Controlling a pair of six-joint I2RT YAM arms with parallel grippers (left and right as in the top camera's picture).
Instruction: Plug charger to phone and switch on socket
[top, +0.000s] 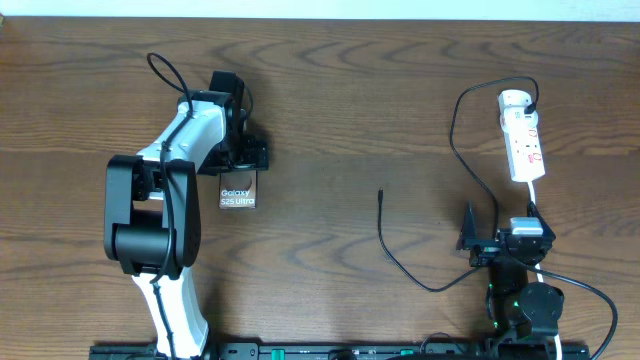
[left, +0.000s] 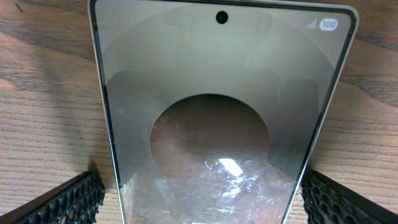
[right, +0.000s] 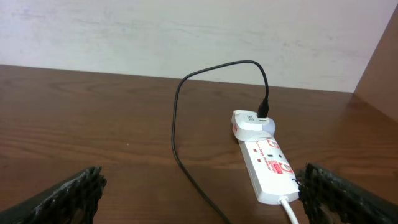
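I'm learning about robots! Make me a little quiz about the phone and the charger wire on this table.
1. On the robot's left or right: where does the narrow white power strip with red marks lie?
2. True or false: the free tip of the thin black charger cable is plugged into the flat dark phone lettered Galaxy S25 Ultra.
3. What lies between the left jaws? A phone, B power strip, C cable.
Key: 1 right; 2 false; 3 A.
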